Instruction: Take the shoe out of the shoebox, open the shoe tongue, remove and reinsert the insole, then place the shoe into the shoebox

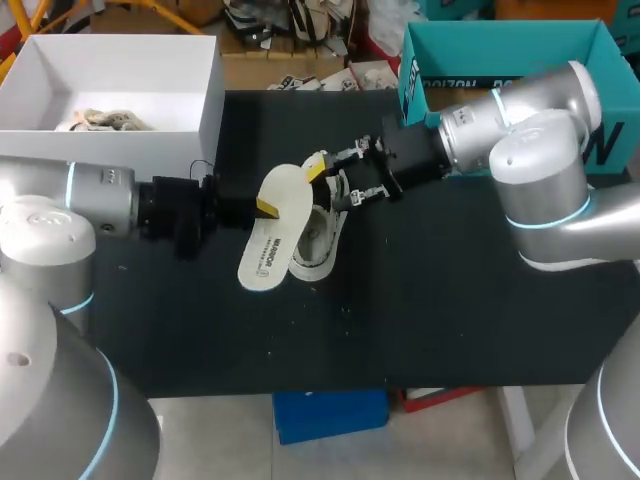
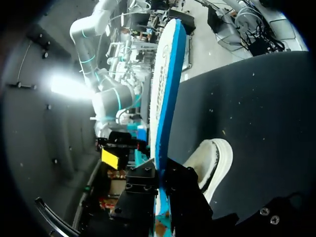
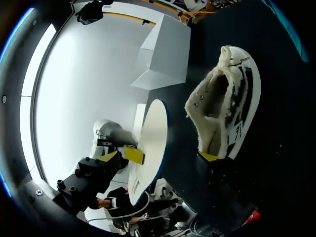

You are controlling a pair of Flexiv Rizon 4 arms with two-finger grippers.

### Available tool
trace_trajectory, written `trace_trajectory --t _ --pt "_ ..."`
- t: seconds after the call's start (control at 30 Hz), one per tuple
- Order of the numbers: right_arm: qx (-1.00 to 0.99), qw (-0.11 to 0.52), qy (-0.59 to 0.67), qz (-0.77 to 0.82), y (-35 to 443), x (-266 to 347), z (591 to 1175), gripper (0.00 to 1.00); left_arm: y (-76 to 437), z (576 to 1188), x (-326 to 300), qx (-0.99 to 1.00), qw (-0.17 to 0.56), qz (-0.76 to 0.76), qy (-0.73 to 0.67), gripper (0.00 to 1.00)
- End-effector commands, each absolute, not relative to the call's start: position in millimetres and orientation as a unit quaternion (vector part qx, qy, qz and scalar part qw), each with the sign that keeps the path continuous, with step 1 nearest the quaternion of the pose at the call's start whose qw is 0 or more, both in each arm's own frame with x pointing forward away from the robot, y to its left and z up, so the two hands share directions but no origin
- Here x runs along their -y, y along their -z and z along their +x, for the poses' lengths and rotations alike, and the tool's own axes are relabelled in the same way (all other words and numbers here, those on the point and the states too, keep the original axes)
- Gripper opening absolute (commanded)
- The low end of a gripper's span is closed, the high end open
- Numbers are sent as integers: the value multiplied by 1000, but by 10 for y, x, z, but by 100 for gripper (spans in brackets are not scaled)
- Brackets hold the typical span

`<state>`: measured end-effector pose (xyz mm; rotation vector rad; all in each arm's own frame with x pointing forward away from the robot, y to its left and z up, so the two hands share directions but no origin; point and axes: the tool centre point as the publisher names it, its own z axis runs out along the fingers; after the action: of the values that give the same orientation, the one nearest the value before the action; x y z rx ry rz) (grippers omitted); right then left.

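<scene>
- While my left gripper (image 1: pixel 268 207) is clamped on the white insole (image 1: pixel 268 245) above the black table (image 1: pixel 450 320) in the head view, my right gripper (image 1: pixel 325 175) pinches the shoe (image 1: pixel 322 238), which is tipped on its side just beside the insole. The white shoebox (image 1: pixel 205 95) sits at the far left corner.
- Left wrist view: the insole (image 2: pixel 165 89) stands edge-on between my fingers, blue underside showing, with the shoe (image 2: pixel 215 160) right next to it.
- Right wrist view: I'm gripping the shoe (image 3: pixel 224 108) at its heel rim, though only one yellow tip shows. The insole (image 3: pixel 150 143) hangs apart from it.
</scene>
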<state>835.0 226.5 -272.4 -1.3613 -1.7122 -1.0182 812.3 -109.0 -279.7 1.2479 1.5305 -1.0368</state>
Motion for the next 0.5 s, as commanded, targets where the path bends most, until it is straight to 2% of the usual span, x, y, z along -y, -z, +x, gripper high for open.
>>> trace_trajectory --t 0.03,0.5 --pt "733 316 322 -509 2649 -2346 8487 100 2755 7971 783 -632 406 517 409 0" --pt "762 305 316 -475 2624 -2345 8546 100 2830 7721 428 -657 353 513 425 0"
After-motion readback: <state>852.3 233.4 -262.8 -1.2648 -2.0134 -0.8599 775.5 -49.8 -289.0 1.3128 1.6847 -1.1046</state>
